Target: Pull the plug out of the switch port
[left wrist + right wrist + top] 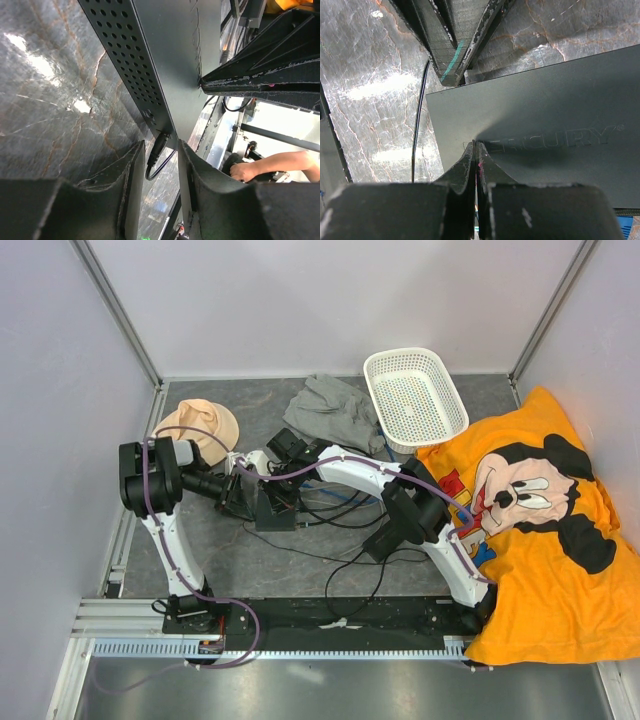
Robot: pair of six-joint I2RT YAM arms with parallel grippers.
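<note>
We're at the middle of the dark marbled surface (240,560), where the flat black rectangular box (275,512) sits with both arms on it. On the left wrist view, the left fingers (131,175) stand apart, one on each side of the small black plug (159,144). There's a sliver of gap either side, so they're straddling it, not pinching it. That plug is seated in the switch port (163,134), set in the box's narrow perforated side wall near the end of that wall. Its thin black cable (162,167) curls back between the fingers.

Over on the right wrist view, the right fingers (470,165) are clenched tight together with nothing between them. Their tips are pressed on the box's flat top, just beside raised lettering.

From above, the right arm arches over from the right and meets the box from the far side, and the left arm reaches in from the left, low over the surface.

Around them there's a peach cap (197,428) at the far left and a crumpled grey cloth (335,410) behind the box. A white perforated plastic basket (415,395) sits at the back, and a big orange cloth printed with a cartoon mouse (545,530) lies on the right. Loose black cables (335,510) tangle just right of the box
</note>
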